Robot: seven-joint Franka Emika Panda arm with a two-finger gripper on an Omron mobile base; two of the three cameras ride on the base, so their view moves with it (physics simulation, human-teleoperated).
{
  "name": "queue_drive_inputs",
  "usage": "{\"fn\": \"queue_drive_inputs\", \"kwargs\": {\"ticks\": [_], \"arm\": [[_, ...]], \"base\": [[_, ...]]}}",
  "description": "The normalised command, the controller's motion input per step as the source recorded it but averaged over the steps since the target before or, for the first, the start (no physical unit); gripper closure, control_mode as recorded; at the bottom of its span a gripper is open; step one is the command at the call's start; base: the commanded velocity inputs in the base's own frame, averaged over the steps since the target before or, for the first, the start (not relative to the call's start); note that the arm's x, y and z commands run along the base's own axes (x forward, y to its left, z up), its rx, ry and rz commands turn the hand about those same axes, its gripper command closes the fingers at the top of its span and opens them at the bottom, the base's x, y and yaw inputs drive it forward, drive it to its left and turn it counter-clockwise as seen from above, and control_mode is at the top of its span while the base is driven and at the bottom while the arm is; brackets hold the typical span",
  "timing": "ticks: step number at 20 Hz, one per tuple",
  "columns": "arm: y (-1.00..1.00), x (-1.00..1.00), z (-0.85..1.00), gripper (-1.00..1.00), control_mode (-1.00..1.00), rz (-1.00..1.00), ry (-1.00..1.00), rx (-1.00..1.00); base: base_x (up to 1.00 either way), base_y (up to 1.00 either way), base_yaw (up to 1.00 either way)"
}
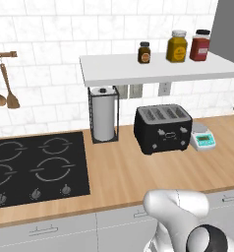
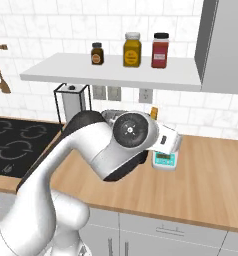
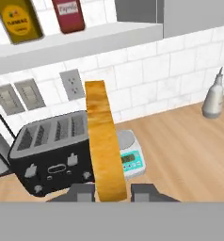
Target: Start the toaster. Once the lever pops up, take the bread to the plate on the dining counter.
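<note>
Bread: the bread (image 3: 103, 146) stands on edge between my gripper (image 3: 113, 192) fingers, lifted clear above the wood counter (image 1: 138, 172), to the right of the toaster.
Gripper: clamped on the lower edge of the slice, one finger on each face.
Toaster: the black toaster (image 1: 163, 127) sits against the tiled wall beside a small kitchen scale (image 1: 203, 137); its slots look empty from the left base view.
Progress: I judge toasting and pulling the slice out as done; carrying it to the plate on the dining counter is left.
Writing: three jars (image 3: 20, 20) on the shelf (image 1: 153, 66) carry labels, but the lettering is too blurred to read; the scale's display shows no legible digits.
</note>
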Motion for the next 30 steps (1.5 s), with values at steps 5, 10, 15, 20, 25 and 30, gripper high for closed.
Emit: {"fn": "queue_drive_inputs", "kwargs": {"ticks": [5,10,15,20,25,30], "arm": [[0.99,-0.78,0.00,1.00,-1.00,0.29,0.00,0.00],[0.87,-0.39,-0.03,1.00,-1.00,0.31,0.02,-0.02],[0.32,0.03,0.00,1.00,-1.00,0.06,0.02,0.00],[0.43,0.10,0.00,1.00,-1.00,0.00,0.04,-0.02],[0.06,-0.23,-0.04,1.00,-1.00,0.03,0.00,-0.01],[0.00,-0.24,-0.01,1.00,-1.00,0.01,-0.02,0.00]], "base": [[0.00,0.00,0.00],[0.00,0.00,0.00],[0.00,0.00,0.00],[0.00,0.00,0.00],[0.00,0.00,0.00],[0.00,0.00,0.00]]}}
